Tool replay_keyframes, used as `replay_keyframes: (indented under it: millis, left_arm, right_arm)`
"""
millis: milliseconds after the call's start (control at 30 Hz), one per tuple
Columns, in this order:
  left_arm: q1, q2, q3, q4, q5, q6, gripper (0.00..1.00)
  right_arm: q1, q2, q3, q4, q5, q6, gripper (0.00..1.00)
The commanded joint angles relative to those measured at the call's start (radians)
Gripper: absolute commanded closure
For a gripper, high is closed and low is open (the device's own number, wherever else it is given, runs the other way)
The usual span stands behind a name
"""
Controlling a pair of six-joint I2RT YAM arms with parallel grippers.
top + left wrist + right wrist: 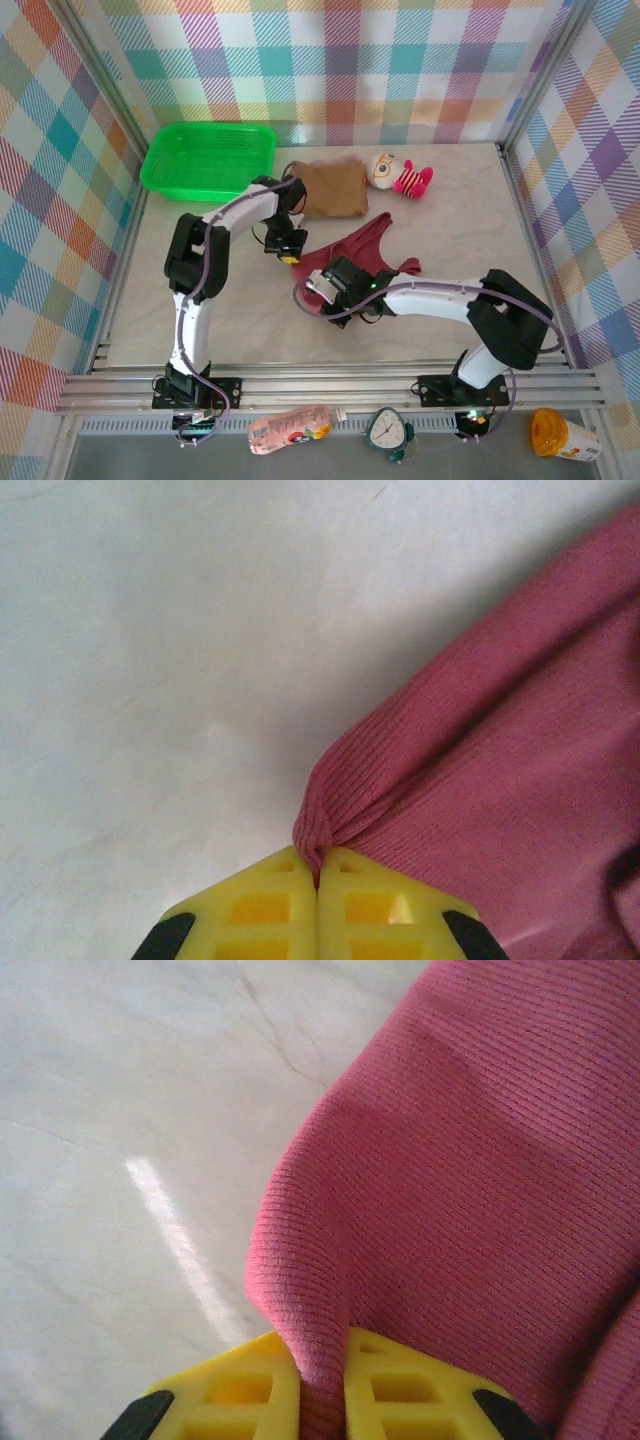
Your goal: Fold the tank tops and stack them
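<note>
Item one: dark maroon-red tank top [365,252]. We find it spread loosely, not yet folded, at the middle of the pale table [240,325], straps pointing to the right.

Item two: left gripper [290,257]. We note its yellow fingers [270,905] pressed together on a small pinch of the maroon top's ribbed edge [500,780], at the garment's left far corner.

Item three: right gripper [312,297]. We record it clamped narrowly on a fold of the same cloth [470,1160], which bulges up between its fingers [400,1385], at the garment's left near corner. The two grippers stand near each other along that left side.

Item four: tan-brown tank top [332,188]. We list it as folded into a neat rectangle, lying flat just beyond the maroon one.

Item five: green basket [160,165], far left corner, just beside the tan top.

Item six: striped plush toy [396,175], lying to the right of the tan top.
</note>
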Motion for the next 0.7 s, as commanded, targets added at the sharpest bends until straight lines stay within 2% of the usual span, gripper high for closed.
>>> replay_keyframes:
  millis: [0, 100, 233, 367, 667]
  left_arm:
    - [0.034, -0.183, 0.008, -0.140, -0.086, -0.001, 1.00]
    - [0.053, -0.262, -0.030, -0.169, -0.100, -0.030, 0.99]
    - [0.058, -0.244, -0.026, -0.204, -0.083, -0.038, 0.99]
    - [0.050, -0.212, 0.052, -0.195, -0.061, -0.060, 0.98]
    - [0.008, 0.037, 0.317, -0.220, 0.027, -0.045, 0.95]
  right_arm:
    - [0.005, -0.077, 0.011, 0.075, -0.198, 0.081, 0.86]
    - [-0.007, -0.108, -0.013, 0.160, -0.303, 0.215, 0.86]
    - [-0.060, -0.127, -0.084, 0.307, -0.402, 0.408, 0.85]
    - [-0.115, -0.169, -0.162, 0.407, -0.415, 0.532, 0.85]
    - [-0.297, -0.172, -0.324, 0.598, -0.459, 0.713, 0.82]
